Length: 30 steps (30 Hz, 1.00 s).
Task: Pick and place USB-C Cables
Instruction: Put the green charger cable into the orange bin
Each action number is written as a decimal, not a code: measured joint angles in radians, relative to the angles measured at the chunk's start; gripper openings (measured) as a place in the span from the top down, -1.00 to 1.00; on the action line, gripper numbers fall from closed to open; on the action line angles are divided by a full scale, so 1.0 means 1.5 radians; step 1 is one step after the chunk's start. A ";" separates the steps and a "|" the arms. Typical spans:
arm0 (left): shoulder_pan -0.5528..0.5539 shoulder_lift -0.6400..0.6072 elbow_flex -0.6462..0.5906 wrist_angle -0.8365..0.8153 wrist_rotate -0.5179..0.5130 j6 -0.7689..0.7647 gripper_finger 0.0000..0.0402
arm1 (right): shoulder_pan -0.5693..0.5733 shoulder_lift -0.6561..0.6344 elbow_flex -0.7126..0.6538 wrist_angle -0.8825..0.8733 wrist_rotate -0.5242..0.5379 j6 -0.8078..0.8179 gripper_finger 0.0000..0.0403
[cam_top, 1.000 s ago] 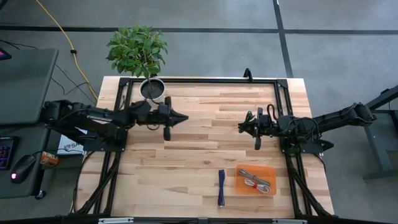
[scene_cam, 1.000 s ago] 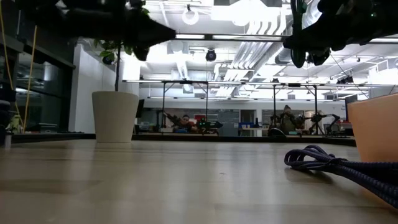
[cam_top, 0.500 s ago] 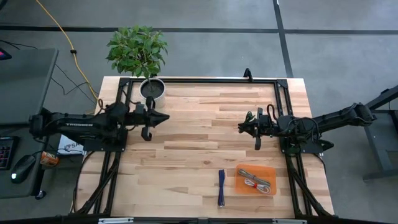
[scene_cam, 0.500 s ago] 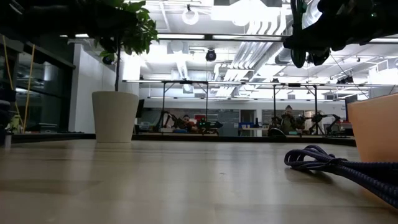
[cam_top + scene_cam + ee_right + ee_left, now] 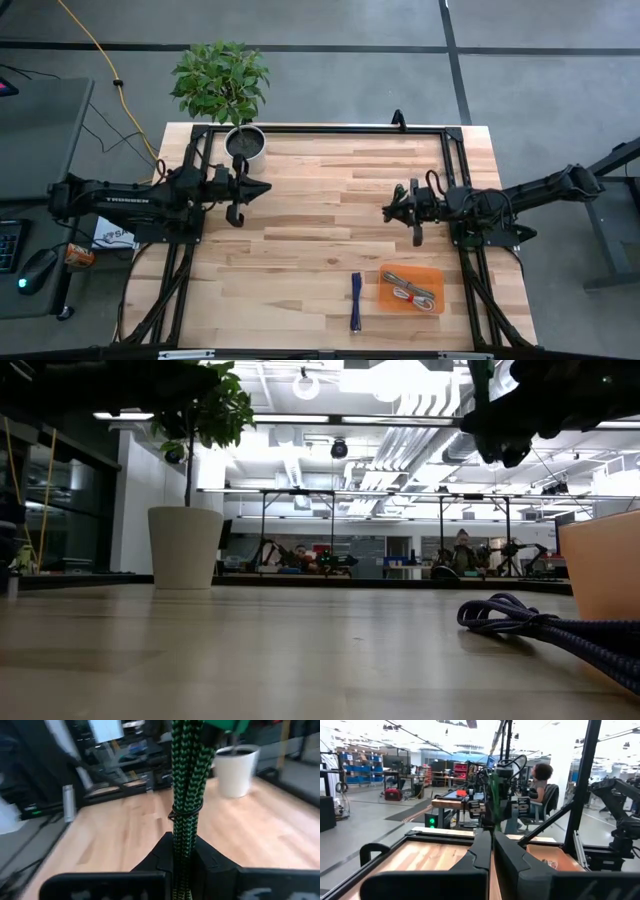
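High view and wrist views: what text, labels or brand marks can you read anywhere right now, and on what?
"TROSSEN", white letters along the left arm in the high view; small, so the reading is not sure.
"SA...", cut-off dark letters on a white sheet under that arm; the rest is hidden.
Signs and screens in the room behind, in the low and wrist views: too blurred to read.

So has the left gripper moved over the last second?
Yes. In the high view the left gripper has drawn back toward the table's left edge, ending beside the white plant pot, shut and empty.
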 joint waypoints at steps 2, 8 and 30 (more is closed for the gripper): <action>0.000 0.000 0.000 0.002 0.000 0.000 1.00 | 0.017 0.009 0.000 -0.001 -0.010 0.014 0.96; 0.000 0.000 0.000 0.002 -0.008 0.000 1.00 | 0.100 0.067 0.103 -0.185 0.035 0.094 0.96; 0.000 0.001 0.000 0.002 -0.008 -0.016 1.00 | 0.376 0.499 0.513 -0.841 -0.137 0.681 0.96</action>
